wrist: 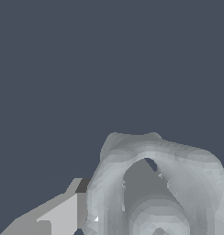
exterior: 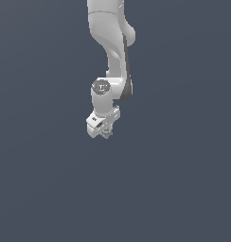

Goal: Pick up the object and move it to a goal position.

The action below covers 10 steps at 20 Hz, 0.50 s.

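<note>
the white arm [exterior: 112, 38] is reaching down from the top centre of the exterior view and ending a little below the middle of the frame, against a plain dark blue-grey surface [exterior: 183, 189]. the tool [exterior: 106, 133] is hanging at the arm's lower end, pointing downward, with its white block tilted slightly toward the lower left of the frame.

the object [exterior: 106, 134] is showing as a tiny pale blue-grey knobbly lump right at the bottom edge of the tool, tucked under the white block, just left of the frame's centre line. in the wrist view the object [wrist: 155, 183] is filling the lower right of the frame as a large grey knobbly form with a hollow in it, very close to the camera. one finger [wrist: 58, 215] is lying in the lower left of that frame, its dark inner edge sitting against the lump's side. the other finger is hidden behind the lump. the tool is appearing to be closed around the object, holding it.
</note>
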Motion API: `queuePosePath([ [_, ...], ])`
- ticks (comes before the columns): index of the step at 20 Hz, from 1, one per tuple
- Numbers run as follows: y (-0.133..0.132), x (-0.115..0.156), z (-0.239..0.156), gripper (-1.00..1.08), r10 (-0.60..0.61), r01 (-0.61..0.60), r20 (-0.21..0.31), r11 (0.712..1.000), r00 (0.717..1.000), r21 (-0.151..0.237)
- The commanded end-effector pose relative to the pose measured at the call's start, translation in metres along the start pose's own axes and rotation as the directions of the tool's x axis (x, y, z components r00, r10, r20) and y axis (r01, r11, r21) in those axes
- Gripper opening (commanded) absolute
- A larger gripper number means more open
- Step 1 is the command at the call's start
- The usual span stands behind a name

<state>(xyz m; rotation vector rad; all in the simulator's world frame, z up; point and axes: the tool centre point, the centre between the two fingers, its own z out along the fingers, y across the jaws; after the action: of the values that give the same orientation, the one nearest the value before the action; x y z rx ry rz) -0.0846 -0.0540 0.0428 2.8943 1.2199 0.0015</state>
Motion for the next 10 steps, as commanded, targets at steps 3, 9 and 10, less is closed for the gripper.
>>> queuePosePath([
  [3, -0.0006, 0.0001, 0.0009, -1.0, -0.001, 0.001, 0.001, 1.0, 1.0, 0.001],
  [9, 0.0052, 0.0014, -0.0022, -1.0, 0.0, 0.0, 0.0, 1.0, 1.0, 0.0],
  [10, 0.0075, 0.002, -0.0031, -1.0, 0.0, 0.0, 0.0, 1.0, 1.0, 0.0],
])
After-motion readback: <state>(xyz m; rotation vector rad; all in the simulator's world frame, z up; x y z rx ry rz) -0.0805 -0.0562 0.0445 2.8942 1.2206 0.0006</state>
